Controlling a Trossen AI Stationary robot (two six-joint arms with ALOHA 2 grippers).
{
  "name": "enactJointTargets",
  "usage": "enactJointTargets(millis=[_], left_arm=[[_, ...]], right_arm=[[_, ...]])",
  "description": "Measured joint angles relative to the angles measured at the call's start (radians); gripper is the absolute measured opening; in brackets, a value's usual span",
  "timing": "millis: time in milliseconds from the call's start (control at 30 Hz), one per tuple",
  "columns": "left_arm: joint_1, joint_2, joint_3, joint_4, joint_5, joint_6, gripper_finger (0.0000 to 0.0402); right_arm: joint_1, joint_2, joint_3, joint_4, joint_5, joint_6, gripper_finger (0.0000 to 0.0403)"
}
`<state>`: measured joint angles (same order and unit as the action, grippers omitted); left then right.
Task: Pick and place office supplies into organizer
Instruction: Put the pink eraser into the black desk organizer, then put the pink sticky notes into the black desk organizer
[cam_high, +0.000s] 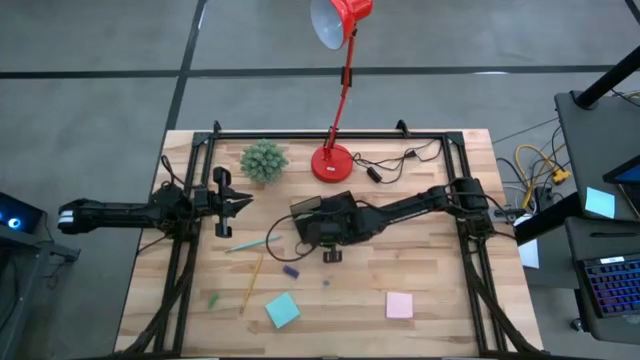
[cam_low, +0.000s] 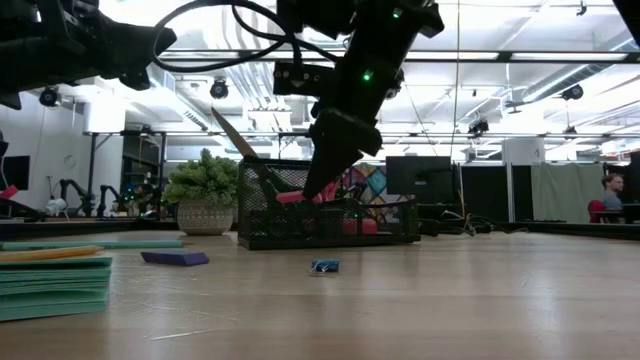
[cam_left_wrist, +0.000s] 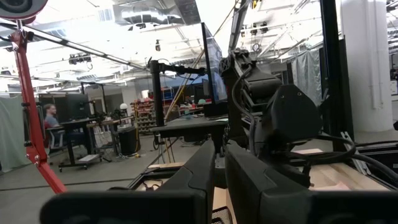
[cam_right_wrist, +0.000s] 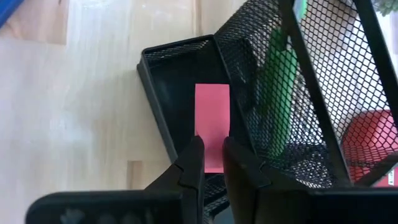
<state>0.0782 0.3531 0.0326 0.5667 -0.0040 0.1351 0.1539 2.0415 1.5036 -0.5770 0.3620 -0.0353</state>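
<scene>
Placing step: the right hand (cam_right_wrist: 210, 163) hangs over the organizer (cam_right_wrist: 163, 118), fingers nearly shut on a red eraser (cam_right_wrist: 212, 124). Next — open and release. Left hand (cam_high: 238, 203) waits shut, empty.

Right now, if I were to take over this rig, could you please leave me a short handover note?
Left gripper: jaws shut, empty, over the table's left side.
Right gripper: jaws shut on the red eraser, above the organizer's front tray.
Done: green scissors stand in the tall back section.
Left on the table: pale green pen, yellow pencil, purple eraser, blue pad, pink pad.
Next, probably: release the eraser.
</scene>
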Motion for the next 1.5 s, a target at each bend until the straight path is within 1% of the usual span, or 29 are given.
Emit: enactJointTargets(millis=[600,700,967,1100,1367,1500], left_arm=[[0.0,0.0,0.0,0.0,0.0,0.0,0.0022],[0.0,0.0,0.0,0.0,0.0,0.0,0.0022],[0.0,0.0,0.0,0.0,0.0,0.0,0.0022],[0.0,0.0,0.0,0.0,0.0,0.0,0.0022],[0.0,0.0,0.0,0.0,0.0,0.0,0.0022],[0.0,0.0,0.0,0.0,0.0,0.0,0.0022]], right_arm=[[-0.007,0.0,0.0,0.0,0.005,0.002,0.004],[-0.007,0.0,0.0,-0.001,0.0,0.027,0.0051],[-0.007,0.0,0.0,-0.002,-0.002,0.042,0.0112],[-0.007,0.0,0.0,-0.002,-0.002,0.042,0.0133],[-0.006,0.0,0.0,0.0,-0.002,0.07,0.0148],[-0.003,0.0,0.018,-0.003,-0.002,0.172,0.0144]])
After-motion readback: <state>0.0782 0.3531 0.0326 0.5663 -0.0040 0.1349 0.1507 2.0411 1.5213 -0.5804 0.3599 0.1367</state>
